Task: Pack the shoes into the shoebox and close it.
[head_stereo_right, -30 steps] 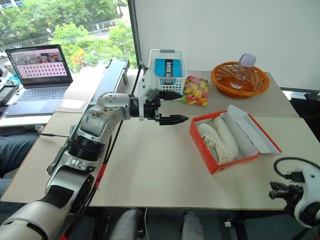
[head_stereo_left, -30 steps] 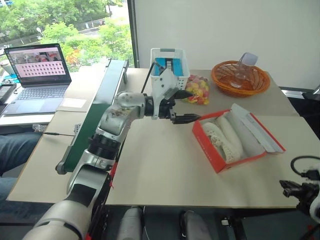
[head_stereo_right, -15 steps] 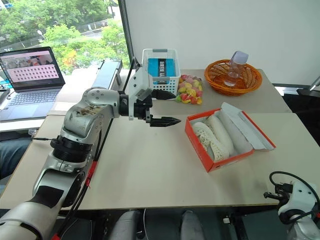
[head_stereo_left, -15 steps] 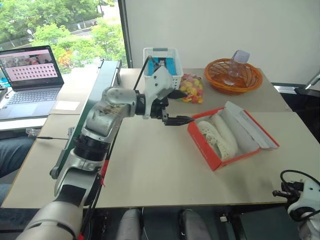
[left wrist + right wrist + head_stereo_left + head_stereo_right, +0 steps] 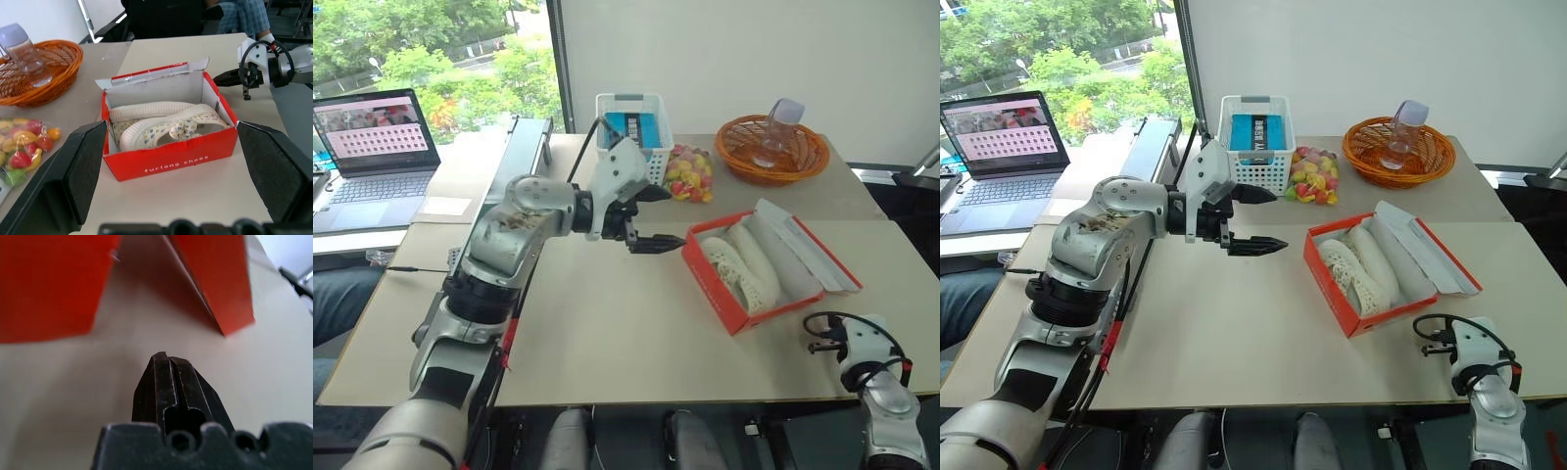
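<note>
Left gripper [image 5: 656, 217]: fingers spread wide, holding nothing, up above the table [image 5: 607, 323].
Right gripper [image 5: 168, 364]: fingers pressed together, holding nothing, low over the table.
Shoebox [image 5: 720, 299]: red, lid open, just in front of the left gripper and near the right one.
Shoes [image 5: 166, 125]: both lying inside the shoebox, side by side.

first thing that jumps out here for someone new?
The red shoebox on the table's right half: lid open, both cream shoes already inside, side by side. Next, the left gripper, jaws wide open, hovering over the table just left of the box and pointing at it. The right gripper, jaws shut, sits low by the near right table edge, aimed at the box.
</note>
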